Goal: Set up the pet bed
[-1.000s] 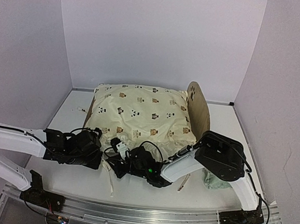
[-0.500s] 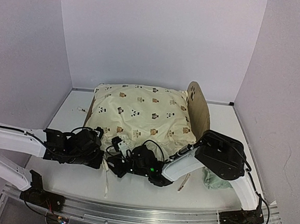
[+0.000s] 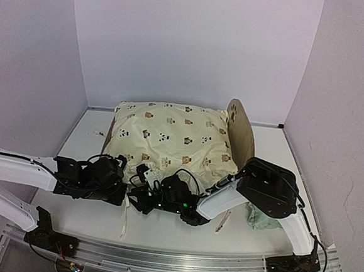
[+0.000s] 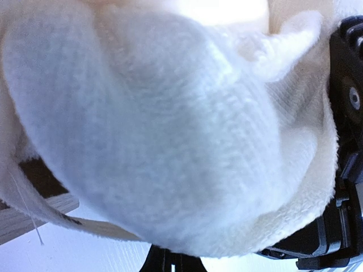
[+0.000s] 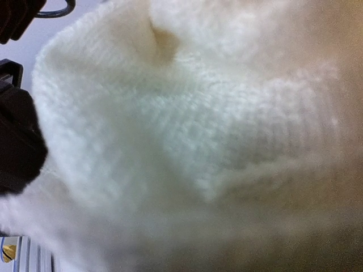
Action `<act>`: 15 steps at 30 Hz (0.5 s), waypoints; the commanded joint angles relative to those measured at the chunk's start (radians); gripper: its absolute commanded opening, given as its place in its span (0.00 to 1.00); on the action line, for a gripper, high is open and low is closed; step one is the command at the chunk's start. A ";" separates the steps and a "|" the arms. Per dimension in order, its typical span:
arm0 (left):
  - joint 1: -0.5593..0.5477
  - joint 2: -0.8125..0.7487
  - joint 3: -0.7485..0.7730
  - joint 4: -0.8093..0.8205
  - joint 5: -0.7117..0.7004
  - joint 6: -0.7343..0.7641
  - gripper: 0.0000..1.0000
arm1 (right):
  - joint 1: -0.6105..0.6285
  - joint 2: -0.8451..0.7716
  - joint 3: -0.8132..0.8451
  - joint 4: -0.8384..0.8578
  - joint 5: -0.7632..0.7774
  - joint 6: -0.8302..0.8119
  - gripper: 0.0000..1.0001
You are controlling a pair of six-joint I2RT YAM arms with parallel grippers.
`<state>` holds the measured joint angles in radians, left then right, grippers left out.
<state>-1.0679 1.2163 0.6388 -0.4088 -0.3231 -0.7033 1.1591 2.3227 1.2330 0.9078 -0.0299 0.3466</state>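
The pet bed stands mid-table, mostly covered; its arched headboard [image 3: 240, 132] with a paw cutout rises at the right, and a light-wood rail shows in the left wrist view [image 4: 34, 220]. The cream bear-print cushion [image 3: 172, 138] lies over it. My left gripper [image 3: 118, 191] is at the cushion's near-left corner, with fabric [image 4: 170, 124] bulging over its nearly closed fingers. My right gripper [image 3: 136, 200] is right beside it at the same corner. Cushion fabric [image 5: 187, 141] fills its view and hides its fingers. A cushion tie [image 3: 124, 223] hangs toward the near edge.
The small mint green pillow [image 3: 261, 220] lies at the near right, partly behind the right arm. A thin wooden stick [image 3: 224, 220] lies beside it. White walls close in the table on the left, back and right.
My right gripper has opened a little wider. The loose tie has swung left. The cushion's body has not moved.
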 commanded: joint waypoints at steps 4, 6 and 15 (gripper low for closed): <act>-0.004 0.000 -0.006 0.027 0.014 0.023 0.00 | -0.019 0.032 0.073 0.067 0.030 -0.005 0.36; -0.003 0.004 -0.006 0.026 0.015 0.025 0.00 | -0.020 0.039 0.080 0.074 0.035 -0.009 0.32; -0.003 0.012 0.005 0.014 0.009 0.028 0.00 | -0.019 0.042 0.079 0.093 0.058 -0.026 0.07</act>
<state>-1.0679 1.2248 0.6388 -0.4088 -0.3106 -0.6906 1.1572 2.3554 1.2831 0.9313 -0.0051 0.3344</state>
